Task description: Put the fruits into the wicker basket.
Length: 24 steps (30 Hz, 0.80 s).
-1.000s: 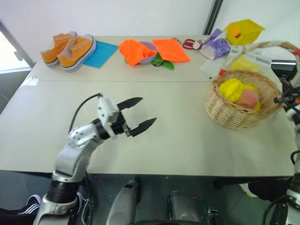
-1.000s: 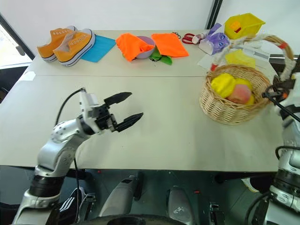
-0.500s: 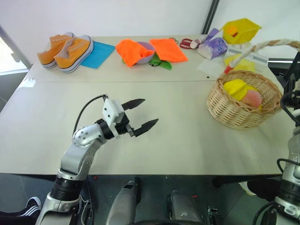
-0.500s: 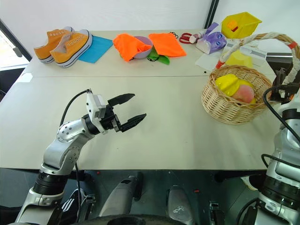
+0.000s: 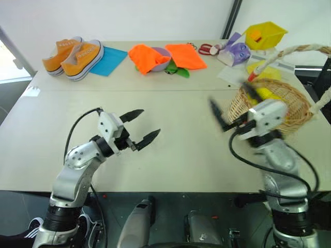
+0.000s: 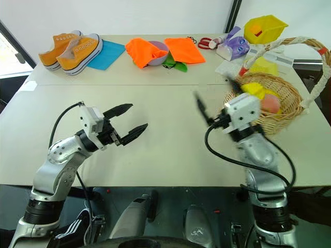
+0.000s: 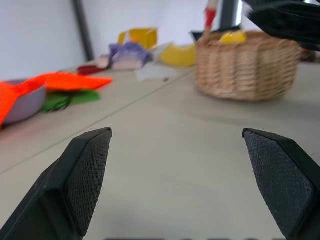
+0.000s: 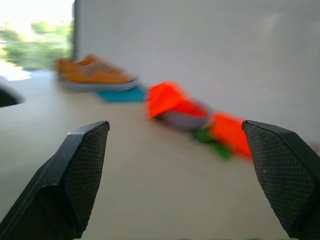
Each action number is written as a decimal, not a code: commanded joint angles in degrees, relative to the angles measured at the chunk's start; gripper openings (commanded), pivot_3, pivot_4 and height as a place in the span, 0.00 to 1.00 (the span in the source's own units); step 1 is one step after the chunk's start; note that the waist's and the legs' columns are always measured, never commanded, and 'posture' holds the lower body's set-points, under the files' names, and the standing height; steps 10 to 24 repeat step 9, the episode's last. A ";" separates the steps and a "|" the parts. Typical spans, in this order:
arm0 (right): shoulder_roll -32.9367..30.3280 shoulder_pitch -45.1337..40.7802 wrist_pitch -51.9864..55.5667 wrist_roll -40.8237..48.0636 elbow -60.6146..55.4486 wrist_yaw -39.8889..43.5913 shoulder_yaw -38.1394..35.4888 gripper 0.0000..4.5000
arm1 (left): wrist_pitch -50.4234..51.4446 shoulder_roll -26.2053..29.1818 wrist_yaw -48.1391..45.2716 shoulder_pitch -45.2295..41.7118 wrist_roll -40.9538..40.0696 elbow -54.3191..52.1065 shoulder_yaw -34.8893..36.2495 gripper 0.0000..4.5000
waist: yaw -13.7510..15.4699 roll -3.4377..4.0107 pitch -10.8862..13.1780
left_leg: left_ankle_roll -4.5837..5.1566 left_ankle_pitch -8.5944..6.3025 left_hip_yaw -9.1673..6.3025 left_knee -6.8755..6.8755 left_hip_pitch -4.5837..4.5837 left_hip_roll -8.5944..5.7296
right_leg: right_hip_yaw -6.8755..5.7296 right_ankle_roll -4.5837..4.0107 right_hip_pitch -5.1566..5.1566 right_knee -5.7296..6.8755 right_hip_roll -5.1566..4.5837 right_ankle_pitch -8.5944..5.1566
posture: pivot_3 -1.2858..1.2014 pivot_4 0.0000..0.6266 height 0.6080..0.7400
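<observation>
Inside wicker basket (image 6: 279, 121): two fruits (image 6: 261, 98); both grippers' fingers wide apart, empty.

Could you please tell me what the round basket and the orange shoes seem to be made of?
The round tan basket looks like woven wicker, matte, with visible plaited strands. The orange sneakers appear to be canvas, matte, with white, probably rubber, soles.

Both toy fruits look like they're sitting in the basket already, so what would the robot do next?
Probably just draw both arms back to rest. The peach and starfruit already lie in the wicker basket, and the left claw and right claw are open, holding nothing.
</observation>
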 commanded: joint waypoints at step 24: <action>-6.94 -6.24 -0.95 4.25 12.56 16.56 -4.34 0.99 | -1.37 3.76 2.47 9.91 1.99 -1.63 8.77 1.00 | 0.25 0.00 0.00 | -0.03 -0.02 -0.01 -0.06 -0.09 0.02 | 0.02 -0.01 -0.10 -0.08 -0.09 0.00 | 0.52 0.24 1.00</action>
